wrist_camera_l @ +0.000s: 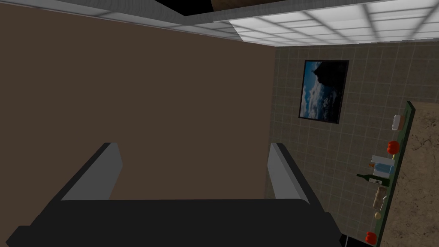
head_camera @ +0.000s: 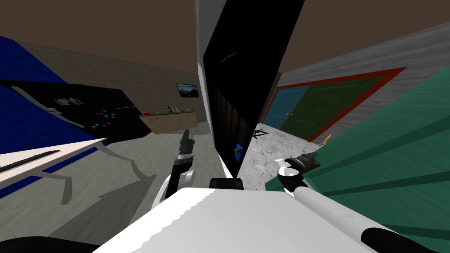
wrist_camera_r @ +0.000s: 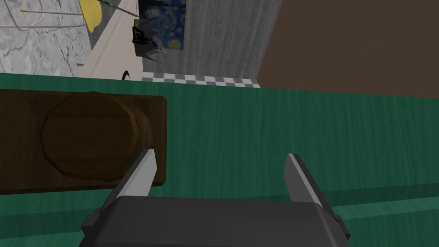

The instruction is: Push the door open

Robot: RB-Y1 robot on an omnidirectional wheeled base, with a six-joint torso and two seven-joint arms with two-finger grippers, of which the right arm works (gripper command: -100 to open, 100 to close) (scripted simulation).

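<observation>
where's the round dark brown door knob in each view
head view: the round dark brown door knob is a small dark patch on the green door, just past the right gripper
left wrist view: aimed elsewhere, past the open left gripper
right wrist view: the knob sits on its dark brown plate, beside one finger of the open right gripper
shared landmark: the green door
</observation>
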